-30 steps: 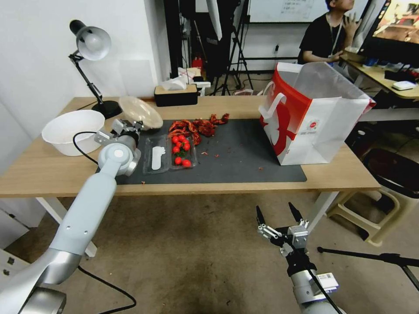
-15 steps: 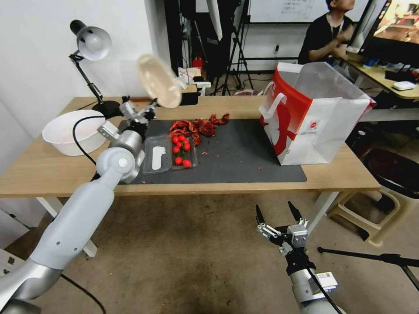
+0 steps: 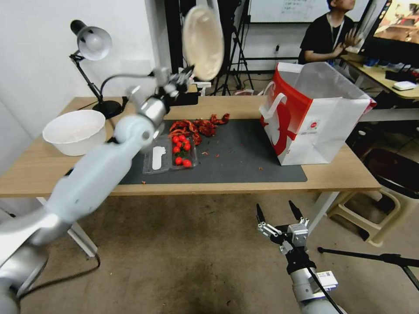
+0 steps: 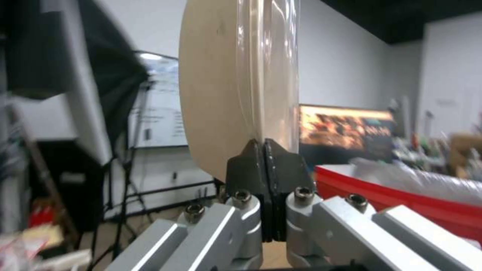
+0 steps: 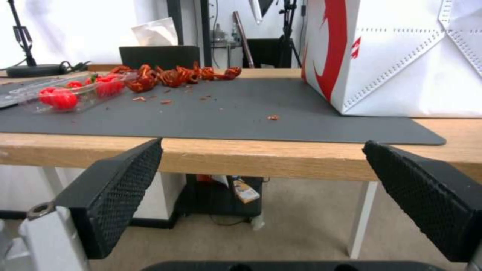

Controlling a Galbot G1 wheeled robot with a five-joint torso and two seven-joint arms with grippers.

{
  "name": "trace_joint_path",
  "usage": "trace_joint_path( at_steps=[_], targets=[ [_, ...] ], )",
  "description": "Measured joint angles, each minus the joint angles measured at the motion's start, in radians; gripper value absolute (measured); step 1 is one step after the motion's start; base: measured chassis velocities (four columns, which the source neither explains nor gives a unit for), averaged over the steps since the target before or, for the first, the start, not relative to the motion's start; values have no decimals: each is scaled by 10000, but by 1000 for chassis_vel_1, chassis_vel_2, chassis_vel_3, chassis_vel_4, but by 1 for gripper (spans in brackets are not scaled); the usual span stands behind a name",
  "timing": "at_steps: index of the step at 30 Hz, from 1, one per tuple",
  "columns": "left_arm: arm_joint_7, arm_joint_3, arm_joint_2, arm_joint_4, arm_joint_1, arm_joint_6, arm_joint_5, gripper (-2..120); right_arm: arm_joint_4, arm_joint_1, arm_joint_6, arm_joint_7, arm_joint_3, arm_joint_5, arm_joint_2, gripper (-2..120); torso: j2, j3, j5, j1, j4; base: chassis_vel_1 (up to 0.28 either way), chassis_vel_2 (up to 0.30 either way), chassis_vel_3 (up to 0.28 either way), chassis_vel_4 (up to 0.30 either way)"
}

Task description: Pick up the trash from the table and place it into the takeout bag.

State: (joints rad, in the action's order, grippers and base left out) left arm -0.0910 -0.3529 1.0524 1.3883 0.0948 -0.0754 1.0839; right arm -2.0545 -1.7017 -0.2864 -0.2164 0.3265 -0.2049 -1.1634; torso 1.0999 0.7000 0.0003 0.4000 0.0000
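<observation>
- While the left gripper [image 3: 185,78] pinched the rim of the bowl [image 3: 203,41], its fingers [image 4: 249,165] were pressed together on that thin edge alone, high above the back of the table [image 3: 52,174] and well short of the bag [image 3: 314,117].
- Risk, as I judged it: the grip caught only a narrow bit of rim, so the bowl could pivot or slide out if the arm swung fast, and it would fall onto the mat [image 3: 244,161] or the tomato tray [image 3: 181,151] below.
- A second risk seemed to be the bag's mouth: the bowl was wide, and if it came in flat it might snag the red edge or the strap handle [image 3: 273,102] and tip the bag, which stood free on the mat.
- Film over the bowl [image 4: 273,75] looked slick; whether anything lay under it could not be told.
- The bowl stood on edge, nearly upright, its long axis running up and down above the fingers.
- Its beige underside [image 4: 216,86] and its filmed face each looked sideways.
- The right gripper [image 3: 279,213] hung low in front of the table edge, jaws spread wide and holding nothing.
- Red crayfish shells [image 3: 198,126] and small red crumbs lay on the mat, near the tray.
</observation>
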Motion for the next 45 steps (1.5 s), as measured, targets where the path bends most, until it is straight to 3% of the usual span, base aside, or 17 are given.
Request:
trace_joint_path(
  at_steps=[4, 10, 17, 22, 45],
  targets=[
    [-508, -1091, 689, -956, -1174, -120, -364, 0, 34, 56, 11, -16, 16, -21, -7, 100, 0, 1, 1, 1, 0, 0, 0, 0, 0],
    [-1277, -1746, 1472, -1884, -2401, -12, -849, 0, 69, 75, 13, -22, 71, -56, -17, 100, -1, 0, 2, 1, 0, 0, 0, 0, 0],
    [-2858, -2496, 2236, -2970, -3731, 48, -2211, 0, 100, 76, 8, -22, 98, -93, -8, 100, -1, 0, -1, 0, 1, 0, 0, 0, 0],
    [-3180, -2903, 2627, -3628, -4277, 121, -3035, 0, 108, 87, 5, -22, 69, -92, -13, 100, -2, 0, -2, 1, 3, 0, 0, 0, 0],
    [-4023, -4310, 4092, -4611, -5184, 351, -4709, 0, -45, -54, -20, -5, 106, -86, -14, 100, 0, -1, -3, 1, 2, 0, 0, 0, 0]
  ],
)
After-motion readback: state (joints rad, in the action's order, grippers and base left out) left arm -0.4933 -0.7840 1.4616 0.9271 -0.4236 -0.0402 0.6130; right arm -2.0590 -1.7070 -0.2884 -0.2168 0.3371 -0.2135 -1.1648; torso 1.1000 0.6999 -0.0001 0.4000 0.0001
